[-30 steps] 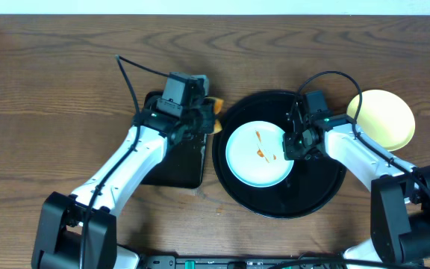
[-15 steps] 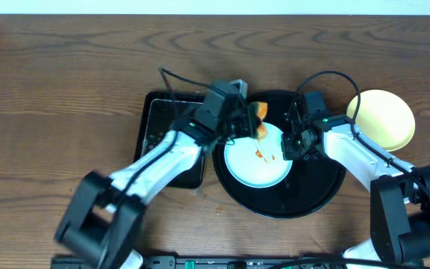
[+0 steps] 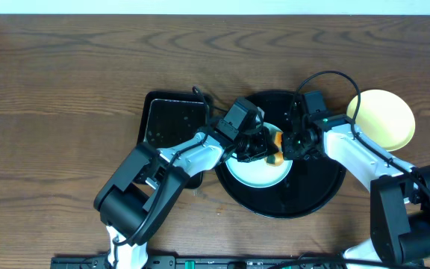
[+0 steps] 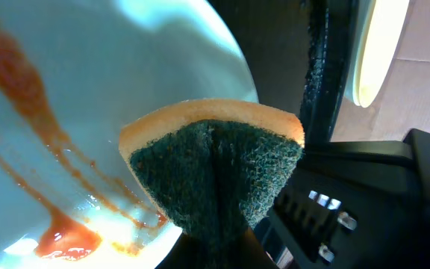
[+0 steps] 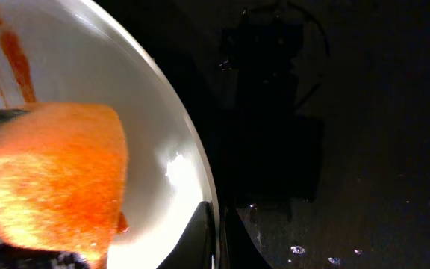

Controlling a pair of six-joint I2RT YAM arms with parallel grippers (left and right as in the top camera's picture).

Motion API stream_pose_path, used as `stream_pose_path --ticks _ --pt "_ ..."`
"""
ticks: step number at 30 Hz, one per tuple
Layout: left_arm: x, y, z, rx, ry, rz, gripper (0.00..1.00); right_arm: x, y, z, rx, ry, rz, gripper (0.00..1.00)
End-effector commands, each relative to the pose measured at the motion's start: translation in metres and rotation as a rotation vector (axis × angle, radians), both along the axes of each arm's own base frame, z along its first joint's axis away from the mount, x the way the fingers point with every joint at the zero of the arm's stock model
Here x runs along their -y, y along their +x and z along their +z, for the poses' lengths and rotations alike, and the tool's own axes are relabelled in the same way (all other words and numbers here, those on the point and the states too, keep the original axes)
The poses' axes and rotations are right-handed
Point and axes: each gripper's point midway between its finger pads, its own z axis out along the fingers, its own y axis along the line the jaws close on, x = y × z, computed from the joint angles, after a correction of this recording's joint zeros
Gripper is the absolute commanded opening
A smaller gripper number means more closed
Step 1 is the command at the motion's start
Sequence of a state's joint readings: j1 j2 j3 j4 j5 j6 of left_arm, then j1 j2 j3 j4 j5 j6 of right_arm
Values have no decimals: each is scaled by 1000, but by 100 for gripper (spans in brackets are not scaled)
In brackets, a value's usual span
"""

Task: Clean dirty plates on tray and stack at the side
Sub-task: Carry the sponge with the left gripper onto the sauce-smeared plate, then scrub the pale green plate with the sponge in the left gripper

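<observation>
A pale mint-blue plate (image 3: 254, 170) with orange-red sauce smears (image 4: 57, 237) lies in the round black tray (image 3: 316, 190). My left gripper (image 3: 262, 146) is shut on an orange sponge with a green scouring side (image 4: 215, 172) and holds it over the plate's right part, by the smears. My right gripper (image 5: 215, 233) is shut on the plate's right rim (image 5: 192, 142); the sponge shows beside it in the right wrist view (image 5: 51, 172). A pale yellow plate (image 3: 383, 118) sits on the table right of the tray. No second mint-blue plate shows.
A rectangular black sponge tray (image 3: 172, 138), wet and without the sponge, lies left of the round tray. The two arms meet closely over the plate. Brown wooden table (image 3: 51, 90) all around.
My left arm has swung right from the sponge tray, carrying the sponge onto the mint-blue plate. The right arm has held still on the plate's rim.
</observation>
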State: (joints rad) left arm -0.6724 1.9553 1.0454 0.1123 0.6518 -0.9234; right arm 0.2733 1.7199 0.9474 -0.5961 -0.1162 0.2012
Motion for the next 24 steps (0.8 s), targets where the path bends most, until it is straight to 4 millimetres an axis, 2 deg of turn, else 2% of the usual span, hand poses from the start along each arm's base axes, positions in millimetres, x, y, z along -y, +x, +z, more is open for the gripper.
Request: stream_pose_path --ticks 1,8,15,24 --pt "4 -5 -1 -42 -23 -8 7 -2 2 5 21 -16 7 1" --pt "7 -9 -4 53 -9 -96 7 -2 2 5 21 -15 7 1" --pt "9 -17 -16 91 75 -99 7 -2 2 5 19 -16 7 1" --pt "-11 -1 -32 150 215 -15 7 -1 -1 4 6 -20 7 1"
